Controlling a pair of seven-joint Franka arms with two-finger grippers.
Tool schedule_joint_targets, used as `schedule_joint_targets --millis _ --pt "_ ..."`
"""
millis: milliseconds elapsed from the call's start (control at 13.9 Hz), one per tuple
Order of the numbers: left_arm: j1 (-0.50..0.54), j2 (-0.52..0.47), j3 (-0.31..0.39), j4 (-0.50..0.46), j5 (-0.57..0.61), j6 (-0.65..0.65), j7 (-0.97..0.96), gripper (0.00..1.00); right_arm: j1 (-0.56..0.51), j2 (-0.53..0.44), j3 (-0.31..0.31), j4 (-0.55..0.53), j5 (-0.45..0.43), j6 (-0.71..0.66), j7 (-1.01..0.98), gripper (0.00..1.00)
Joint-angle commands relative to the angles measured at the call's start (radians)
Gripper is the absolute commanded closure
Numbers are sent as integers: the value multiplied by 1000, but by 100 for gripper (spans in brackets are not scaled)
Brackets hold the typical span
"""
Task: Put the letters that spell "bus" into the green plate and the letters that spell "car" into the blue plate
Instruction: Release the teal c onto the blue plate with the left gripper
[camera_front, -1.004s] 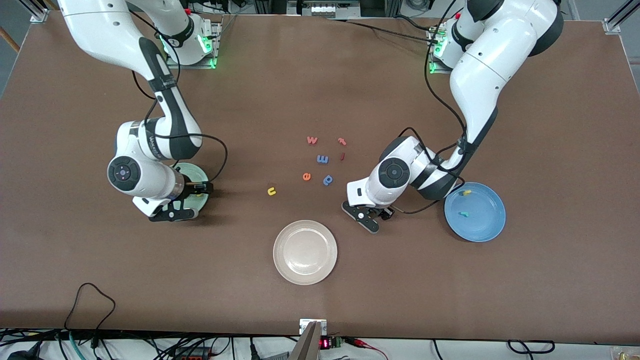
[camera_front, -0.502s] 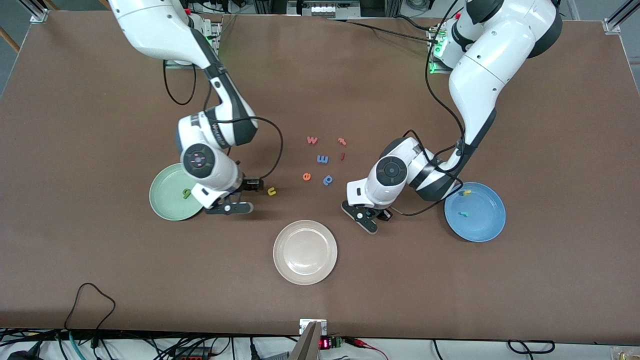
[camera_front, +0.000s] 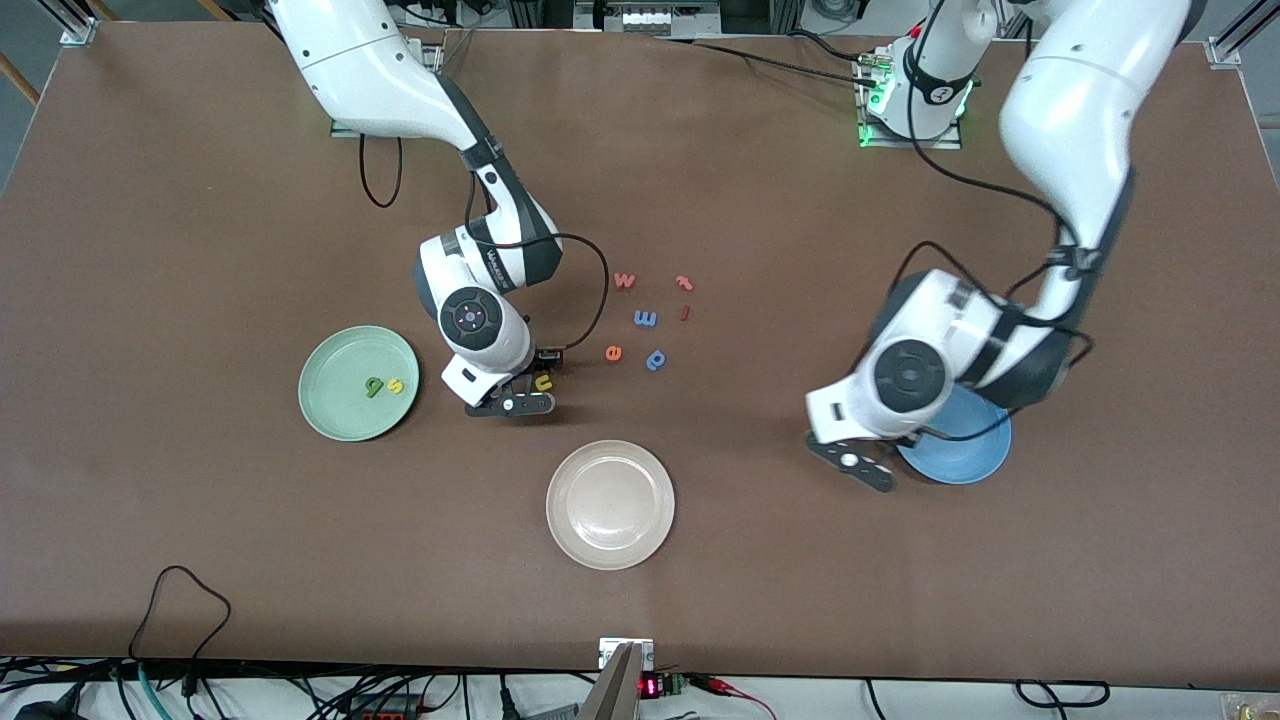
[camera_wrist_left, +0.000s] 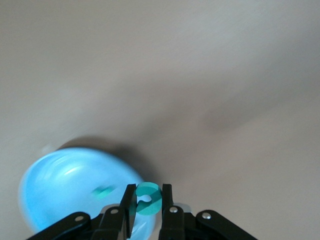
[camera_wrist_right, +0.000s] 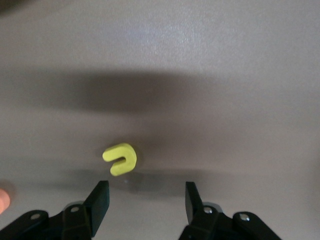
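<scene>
In the left wrist view my left gripper (camera_wrist_left: 148, 200) is shut on a teal c (camera_wrist_left: 148, 198), up in the air beside the blue plate (camera_wrist_left: 65, 190), where a small teal letter (camera_wrist_left: 102, 191) lies. From the front, the left gripper (camera_front: 855, 462) hangs at the rim of the blue plate (camera_front: 965, 455), whose other contents the arm hides. My right gripper (camera_wrist_right: 146, 197) is open, low over the table, with the yellow u (camera_wrist_right: 120, 158) just ahead of its fingers; the u (camera_front: 543, 382) lies by the right gripper (camera_front: 525, 397). The green plate (camera_front: 330, 415) holds a green b (camera_front: 373, 386) and a yellow s (camera_front: 396, 384).
An off-white plate (camera_front: 562, 505) sits nearest the front camera, mid-table. Loose letters lie in a cluster at the middle of the table: a red w (camera_front: 624, 280), a blue m (camera_front: 645, 318), an orange e (camera_front: 613, 352), a blue p (camera_front: 656, 358) and two red pieces (camera_front: 684, 283).
The right arm left the green plate, where the yellow s now lies, and came to the u. The left gripper shut on the c and swung to the blue plate.
</scene>
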Motion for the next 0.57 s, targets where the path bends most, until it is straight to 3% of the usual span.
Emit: schedule_joint_targets --millis 0,287,358,430,502 --pt "109 0 -4 -38 19 -4 115 88 3 34 -6 31 20 28 9 34" --pt "167 18 -3 -56 20 -1 119 85 4 48 -4 46 21 47 27 34" --pt "190 20 -3 -62 20 -2 119 70 6 54 -4 62 24 45 24 34" --pt "206 17 -3 -79 20 -1 119 32 6 55 -4 68 27 45 22 34" --pt "210 7 -9 -84 17 -10 120 0 7 55 -4 70 29 45 19 34"
